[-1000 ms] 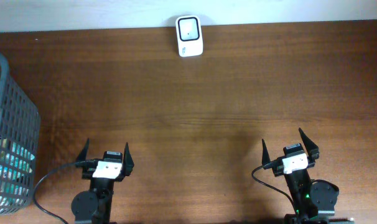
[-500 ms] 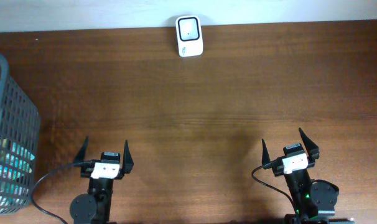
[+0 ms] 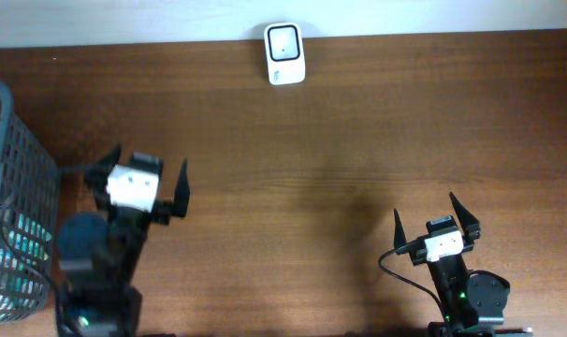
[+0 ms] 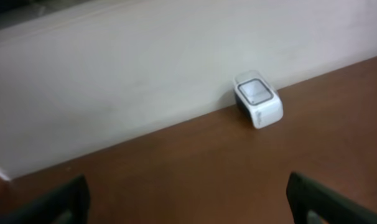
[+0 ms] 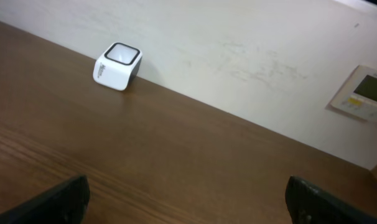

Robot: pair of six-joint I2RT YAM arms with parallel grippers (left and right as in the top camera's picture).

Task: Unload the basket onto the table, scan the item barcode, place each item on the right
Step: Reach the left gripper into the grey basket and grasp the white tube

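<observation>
Here my left gripper (image 3: 149, 157) and right gripper (image 3: 424, 206) both gape wide, holding nothing, the scanner (image 3: 284, 54) far off.

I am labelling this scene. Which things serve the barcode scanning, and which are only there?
For the job: white scanner; grey basket; items in it; left gripper and right gripper, both open.
Only there: wall panel; wooden table.

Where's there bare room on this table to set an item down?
Free: the broad bare table between the scanner at the far edge and the left tool and right tool, plus the right side. Crowded: the left edge, where the basket stands beside the left tool.
</observation>
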